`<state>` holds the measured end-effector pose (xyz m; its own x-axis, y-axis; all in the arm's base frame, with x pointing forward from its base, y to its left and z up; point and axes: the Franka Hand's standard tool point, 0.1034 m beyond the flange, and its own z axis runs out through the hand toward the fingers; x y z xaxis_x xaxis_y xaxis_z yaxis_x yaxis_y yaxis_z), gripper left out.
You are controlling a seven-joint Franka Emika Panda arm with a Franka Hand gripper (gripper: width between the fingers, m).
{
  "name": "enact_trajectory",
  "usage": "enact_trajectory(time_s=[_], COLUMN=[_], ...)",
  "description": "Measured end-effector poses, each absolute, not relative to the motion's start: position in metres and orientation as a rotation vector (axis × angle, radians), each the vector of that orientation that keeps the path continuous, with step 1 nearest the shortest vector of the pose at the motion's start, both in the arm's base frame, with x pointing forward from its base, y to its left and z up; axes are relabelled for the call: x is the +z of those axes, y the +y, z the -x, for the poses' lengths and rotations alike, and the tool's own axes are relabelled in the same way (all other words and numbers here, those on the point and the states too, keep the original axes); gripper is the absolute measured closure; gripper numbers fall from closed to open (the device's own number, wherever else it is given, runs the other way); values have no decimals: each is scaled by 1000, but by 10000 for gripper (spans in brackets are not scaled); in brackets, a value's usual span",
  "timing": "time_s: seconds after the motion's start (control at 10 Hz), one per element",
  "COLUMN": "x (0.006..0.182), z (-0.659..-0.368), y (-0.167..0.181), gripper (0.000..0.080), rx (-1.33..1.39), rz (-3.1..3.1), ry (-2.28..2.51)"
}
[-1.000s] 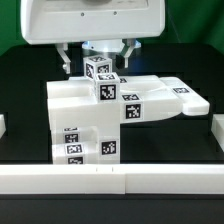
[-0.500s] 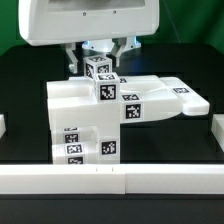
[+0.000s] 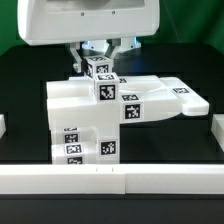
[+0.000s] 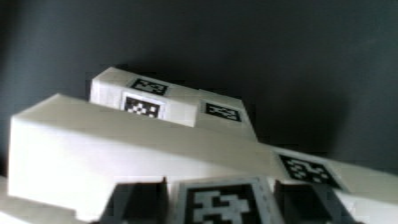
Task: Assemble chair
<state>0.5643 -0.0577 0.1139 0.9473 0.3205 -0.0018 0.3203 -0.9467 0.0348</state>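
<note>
The chair is a matte white blocky body with several square tags, standing mid-table; it also shows in the wrist view. A small tagged cube sits on top of its upright part. My gripper hangs right above it, one finger at each side of the cube. In the wrist view the cube fills the gap between the two dark fingers, which lie against its sides. My gripper is shut on the cube.
A flat tagged slab of the chair reaches out to the exterior view's right. A white rail runs along the table's front edge. A small white piece shows at the left border. The table top is black.
The two fingers have moved inward toward the small cube from both sides. The chair body and the cube have not moved.
</note>
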Motion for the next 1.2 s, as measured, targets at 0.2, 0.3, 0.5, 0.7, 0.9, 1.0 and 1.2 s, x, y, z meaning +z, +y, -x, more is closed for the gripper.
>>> enact_trajectory(time_s=[0.2,0.3,0.5,0.7,0.9,1.0,1.2], x=[113,113,113,113,112,112,112], z=[-564,-563,-563,-563,-564,-564,-565], y=[-58,-58,-58,-57,-56,-56,-56], gripper=[518,518,518,517,517,517,517], rx=[10,13,16,15,16,17,18], rz=[-3105,-3125,-3124,-3079,-3038,-3011,-2955], ry=[197,-4,-350,-640,-816,-913,-1084])
